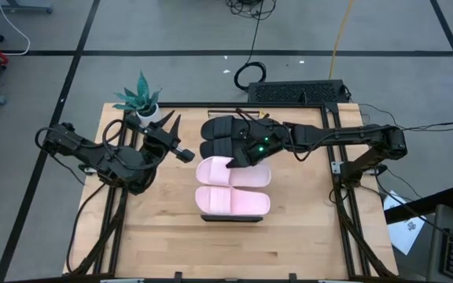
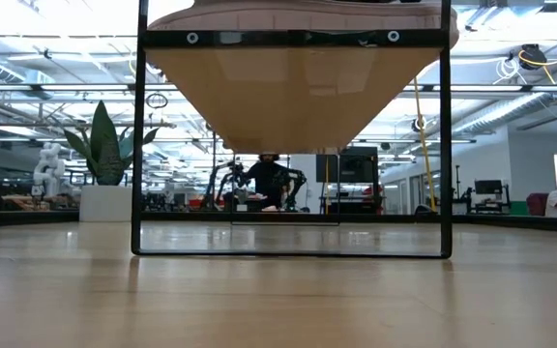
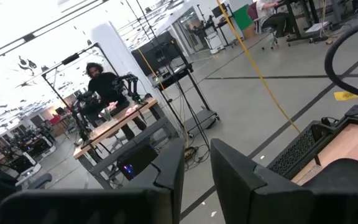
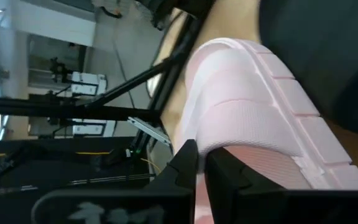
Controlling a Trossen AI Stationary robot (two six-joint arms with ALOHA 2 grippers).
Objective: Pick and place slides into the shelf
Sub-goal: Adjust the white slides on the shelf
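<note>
Pink slide (image 1: 233, 174) on the shelf (image 1: 231, 217), second of four from its near end: right gripper (image 1: 228, 163) pinched shut on its strap (image 4: 241, 118), arm stretched flat across the two black slides (image 1: 228, 137) beyond. Left gripper (image 1: 185, 155) hovers beside those black slides near the potted plant (image 1: 142, 100), fingers (image 3: 235, 180) slightly parted, empty.

Two pale pink slides (image 1: 233, 186), two matte black slides (image 1: 225, 136), light wood shelf (image 2: 288, 92)

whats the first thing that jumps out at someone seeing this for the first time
Four slides in a row on the shelf mid-table: two black slides at the far end, two pink slides nearer. The right gripper reaches in from the right, shut at the edge of the farther pink one. The left gripper hangs left of the row, beside a potted plant.
</note>
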